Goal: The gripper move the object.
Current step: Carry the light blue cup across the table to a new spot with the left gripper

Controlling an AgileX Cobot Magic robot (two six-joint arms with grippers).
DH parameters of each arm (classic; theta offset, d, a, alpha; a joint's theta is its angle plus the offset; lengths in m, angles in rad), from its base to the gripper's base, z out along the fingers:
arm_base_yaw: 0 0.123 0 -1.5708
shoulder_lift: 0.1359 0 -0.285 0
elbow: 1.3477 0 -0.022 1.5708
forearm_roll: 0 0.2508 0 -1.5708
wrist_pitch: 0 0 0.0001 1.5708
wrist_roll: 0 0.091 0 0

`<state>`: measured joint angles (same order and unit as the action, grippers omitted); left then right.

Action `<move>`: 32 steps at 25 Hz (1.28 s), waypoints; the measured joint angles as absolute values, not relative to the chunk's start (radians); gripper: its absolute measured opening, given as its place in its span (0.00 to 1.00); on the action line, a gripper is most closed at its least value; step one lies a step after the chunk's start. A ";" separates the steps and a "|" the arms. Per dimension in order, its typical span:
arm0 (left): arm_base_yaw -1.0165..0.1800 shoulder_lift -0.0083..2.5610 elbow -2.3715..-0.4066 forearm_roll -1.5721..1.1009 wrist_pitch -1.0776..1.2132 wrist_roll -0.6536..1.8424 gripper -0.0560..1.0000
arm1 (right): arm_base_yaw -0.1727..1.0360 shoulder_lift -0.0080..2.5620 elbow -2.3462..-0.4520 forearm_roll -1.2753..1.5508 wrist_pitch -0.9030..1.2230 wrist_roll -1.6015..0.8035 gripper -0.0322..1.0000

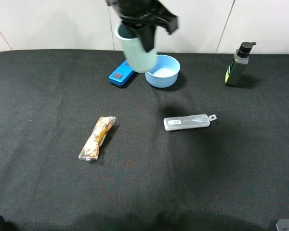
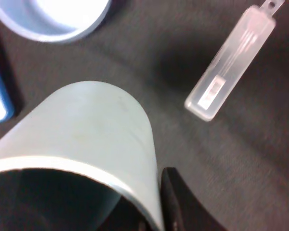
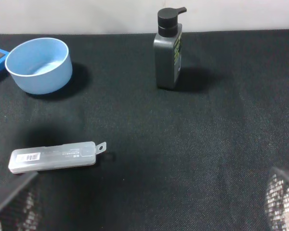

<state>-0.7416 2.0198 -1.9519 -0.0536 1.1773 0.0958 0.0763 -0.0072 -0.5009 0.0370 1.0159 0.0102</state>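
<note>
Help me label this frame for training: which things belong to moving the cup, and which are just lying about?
Belongs to the job: left claw; teal cup that it grips.
Just lying about: blue bowl; blue device; pump bottle; clear plastic case; snack packet.

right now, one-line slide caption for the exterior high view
Left pincer holds the pale teal cup aloft over the black table, near the blue bowl.
</note>
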 joint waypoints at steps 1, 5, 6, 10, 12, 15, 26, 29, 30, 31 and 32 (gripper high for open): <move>-0.751 2.035 -1.976 -0.054 1.177 0.090 0.07 | 0.076 -0.007 -0.501 0.037 1.016 0.010 0.70; -0.792 2.105 -2.057 -0.055 1.177 0.081 0.07 | 0.076 -0.007 -0.501 0.037 1.016 0.010 0.70; -0.802 2.122 -2.075 -0.055 1.177 0.080 0.07 | 0.076 -0.007 -0.501 0.037 1.016 0.010 0.70; -0.846 2.187 -2.142 -0.056 1.177 0.077 0.07 | 0.076 -0.007 -0.501 0.037 1.016 0.010 0.70; -0.868 2.211 -2.169 -0.056 1.177 0.076 0.07 | 0.076 -0.007 -0.501 0.037 1.016 0.010 0.70; -0.902 2.245 -2.198 -0.057 1.177 0.075 0.07 | 0.076 -0.007 -0.501 0.037 1.016 0.010 0.70; -1.001 2.309 -2.232 -0.058 1.177 0.075 0.07 | 0.076 -0.007 -0.501 0.037 1.016 0.010 0.70; -1.033 2.325 -2.235 -0.060 1.175 0.075 0.07 | 0.076 -0.007 -0.501 0.037 1.016 0.010 0.70; -1.042 2.330 -2.235 -0.064 1.174 0.075 0.07 | 0.076 -0.007 -0.501 0.037 1.016 0.010 0.70; -1.051 2.336 -2.235 -0.072 1.174 0.075 0.07 | 0.076 -0.007 -0.501 0.037 1.016 0.010 0.70; -1.060 2.344 -2.235 -0.080 1.172 0.075 0.07 | 0.076 -0.007 -0.501 0.037 1.016 0.010 0.70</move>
